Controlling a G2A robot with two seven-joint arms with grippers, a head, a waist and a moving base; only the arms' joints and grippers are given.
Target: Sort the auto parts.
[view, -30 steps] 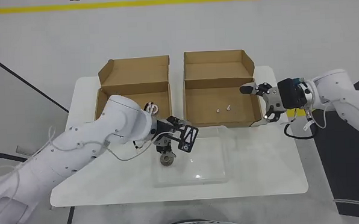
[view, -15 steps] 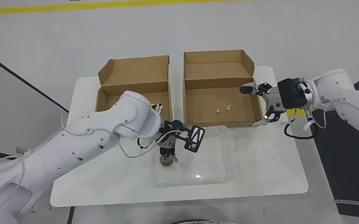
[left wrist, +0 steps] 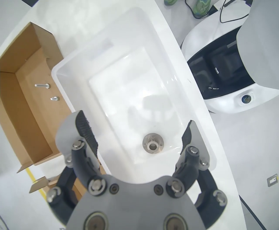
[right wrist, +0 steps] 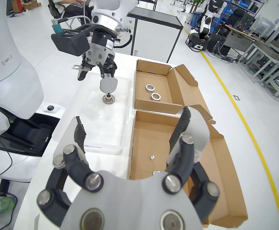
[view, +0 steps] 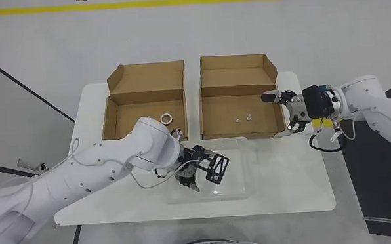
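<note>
A small metal flange stands in the clear plastic tray. My left gripper hangs open well above it, not touching. From the right wrist view the flange sits under one finger of the left gripper. My right gripper is open and empty over the right edge of the right cardboard box. That box holds two small bolts. Two metal rings lie in the left box.
Both boxes stand side by side at the back of the white table, flaps open, with the tray in front of them. The tray's right half is bare. A black frame stands beside the table's left end.
My left arm has swung forward and to the right, bringing its open gripper over the flange in the tray. The flange and the right arm have stayed put.
</note>
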